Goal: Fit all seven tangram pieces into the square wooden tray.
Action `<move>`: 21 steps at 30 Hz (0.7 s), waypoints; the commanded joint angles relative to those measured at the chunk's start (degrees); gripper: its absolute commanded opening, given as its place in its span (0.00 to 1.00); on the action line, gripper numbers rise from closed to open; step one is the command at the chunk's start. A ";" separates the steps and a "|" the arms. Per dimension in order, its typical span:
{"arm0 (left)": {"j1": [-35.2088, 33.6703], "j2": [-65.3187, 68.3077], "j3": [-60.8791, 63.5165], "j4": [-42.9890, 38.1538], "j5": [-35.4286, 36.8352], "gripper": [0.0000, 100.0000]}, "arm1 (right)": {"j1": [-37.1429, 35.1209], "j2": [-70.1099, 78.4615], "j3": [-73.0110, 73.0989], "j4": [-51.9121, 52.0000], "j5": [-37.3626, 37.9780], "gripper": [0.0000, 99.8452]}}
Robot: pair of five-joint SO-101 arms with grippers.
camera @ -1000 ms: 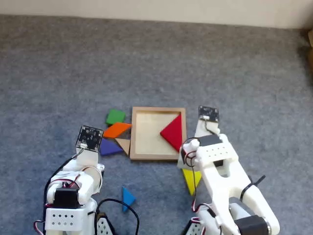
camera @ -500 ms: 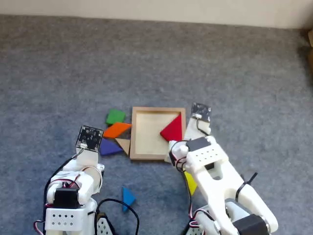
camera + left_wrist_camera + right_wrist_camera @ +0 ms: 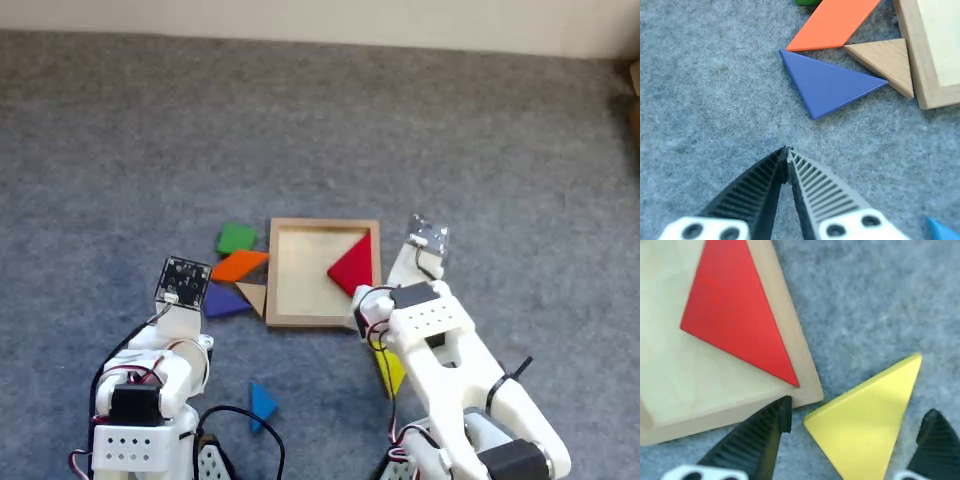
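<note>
You have seven pieces in sight: five triangles, one square, one parallelogram; only the red triangle (image 3: 354, 268) lies inside the square wooden tray (image 3: 320, 225), against one wall; the other six sit on the carpet (image 3: 150, 150). Your right gripper (image 3: 858, 412) is spread wide astride the yellow triangle (image 3: 867, 425), just beside a tray corner, gripping nothing. Your left gripper (image 3: 786, 156) is pinched together, empty, near the dark blue triangle (image 3: 832, 85); the plain wood triangle (image 3: 885, 62) touches the tray's rim, the orange parallelogram (image 3: 837, 22) and green square (image 3: 237, 238) lie beside it; the light blue triangle (image 3: 261, 403) lies well apart.
</note>
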 commanded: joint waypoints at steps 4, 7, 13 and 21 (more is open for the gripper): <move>0.66 -1.10 1.27 0.18 -0.44 0.01 | -1.36 -1.19 4.35 -0.75 -0.09 0.38; 0.66 -1.10 1.27 0.18 -0.44 0.01 | -2.68 -1.27 4.70 -0.57 -0.09 0.38; 0.66 -1.10 1.27 0.18 -0.44 0.01 | -2.59 -1.27 4.35 5.41 3.16 0.38; 0.66 -1.10 1.27 0.18 -0.44 0.01 | 0.92 -1.19 4.26 5.41 3.34 0.38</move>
